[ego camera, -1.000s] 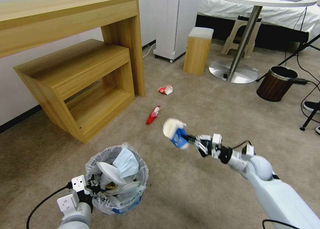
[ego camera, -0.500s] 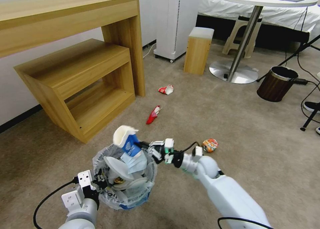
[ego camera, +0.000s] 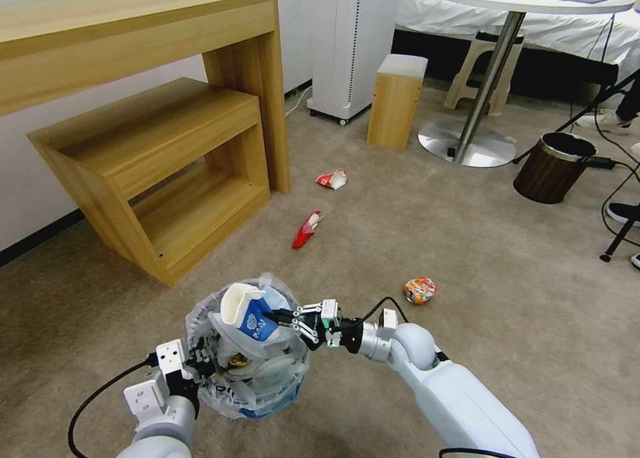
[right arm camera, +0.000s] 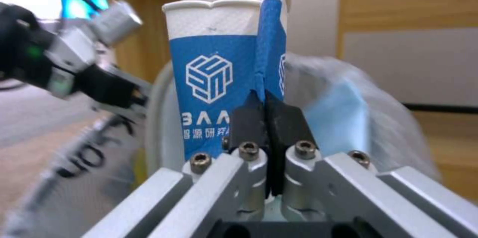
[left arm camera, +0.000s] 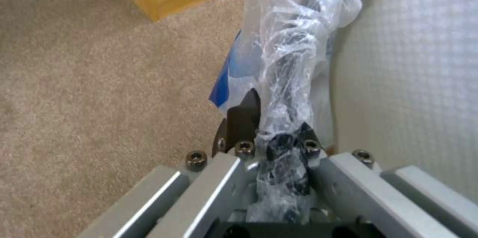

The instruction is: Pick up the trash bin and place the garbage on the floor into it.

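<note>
Plainly light and crushable, the blue-white paper cup [ego camera: 248,313] hangs over the bag-lined trash bin [ego camera: 247,391], pinched flat at its side wall by the right pincer [ego camera: 280,318], while the left pincer [ego camera: 200,363] clamps the bin's rim, its firmest hold

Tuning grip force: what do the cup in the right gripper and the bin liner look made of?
Blue-white cup: looks like matte paper, with a rolled rim and a wall creased flat where the right gripper pinches it.
Liner of the trash bin: thin clear glossy plastic film, crinkled with shiny wrinkles; the left gripper is shut on its bunched edge. Both seem easily crushed.
</note>
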Available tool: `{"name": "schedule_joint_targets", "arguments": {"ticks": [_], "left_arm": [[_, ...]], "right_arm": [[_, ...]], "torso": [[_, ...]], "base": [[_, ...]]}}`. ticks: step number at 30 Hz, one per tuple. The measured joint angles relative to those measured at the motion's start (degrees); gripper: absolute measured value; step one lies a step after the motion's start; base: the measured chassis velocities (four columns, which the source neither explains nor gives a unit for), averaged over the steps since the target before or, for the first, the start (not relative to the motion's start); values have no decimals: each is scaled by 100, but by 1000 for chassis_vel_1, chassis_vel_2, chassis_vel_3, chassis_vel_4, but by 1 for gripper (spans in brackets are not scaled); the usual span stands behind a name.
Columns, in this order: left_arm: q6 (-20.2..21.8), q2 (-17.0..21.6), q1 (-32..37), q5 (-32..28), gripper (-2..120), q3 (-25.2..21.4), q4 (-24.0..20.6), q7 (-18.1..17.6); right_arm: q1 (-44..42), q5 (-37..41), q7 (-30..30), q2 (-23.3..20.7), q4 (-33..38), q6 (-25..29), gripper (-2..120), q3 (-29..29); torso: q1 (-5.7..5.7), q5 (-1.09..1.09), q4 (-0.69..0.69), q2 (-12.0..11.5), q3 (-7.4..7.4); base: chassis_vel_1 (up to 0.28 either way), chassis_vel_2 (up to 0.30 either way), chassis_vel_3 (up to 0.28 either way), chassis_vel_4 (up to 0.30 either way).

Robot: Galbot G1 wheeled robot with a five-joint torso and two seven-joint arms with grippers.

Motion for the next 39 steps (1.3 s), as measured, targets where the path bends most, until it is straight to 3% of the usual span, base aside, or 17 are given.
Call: {"name": "schedule_joint_targets", "arguments": {"ticks": [7, 8, 17, 20, 23, 24, 25, 27, 28, 30, 39], "left_arm": [[-5, 49, 53, -23, 0, -62, -34, 0], [-5, 49, 53, -23, 0, -62, -34, 0], [-16, 63, 60, -47, 0, -159, -42, 2], [-13, 81, 26, -129, 0, -253, -12, -9], [27, 134, -19, -336, 0, -398, 86, -165], [27, 134, -19, -336, 0, -398, 86, -165], [81, 168, -11, -370, 0, -478, 119, -236], [178, 215, 17, -421, 0, -557, 124, -334], [178, 215, 17, -421, 0, -557, 124, -334], [331, 274, 3, -603, 0, -608, 129, -550], [605, 308, 0, -1137, 0, -514, 36, -870]], "right_arm": [[-84, -87, 324, -111, 120, -167, 30, 116], [-84, -87, 324, -111, 120, -167, 30, 116], [-71, 478, 220, -308, 461, -67, 64, 269], [-113, 821, 534, -402, 674, 10, 72, 365], [-288, 968, 1516, -511, 1069, 7, 86, 632], [-288, 968, 1516, -511, 1069, 7, 86, 632], [-449, 690, 2264, -544, 1288, -135, 92, 941], [-720, 229, 3196, -647, 1568, -271, 98, 1428], [-720, 229, 3196, -647, 1568, -271, 98, 1428], [-1160, -19, 3903, -819, 1886, -160, 100, 1969], [-2326, -585, 4046, -879, 2136, 404, 100, 3074]], "torso": [[0, 0, 0, 0, 0], [0, 0, 0, 0, 0], [0, 0, 0, 0, 0], [0, 0, 1, 0, 0], [0, -1, 1, 0, 0], [0, -1, 1, 0, 0], [0, 0, 2, 0, 0], [-1, 1, 1, 0, 0], [-1, 1, 1, 0, 0], [0, 2, 0, 0, 0], [-1, 1, -1, 0, -1]], "base": [[0, 0, 0, 0], [0, 0, 0, 0], [0, 0, 0, 0], [0, 0, 0, 0], [0, 0, 0, 0], [0, 0, 0, 0], [0, 0, 0, 0], [0, 0, 0, 0], [0, 0, 0, 0], [0, 0, 0, 0], [0, 0, 0, 0]]}}
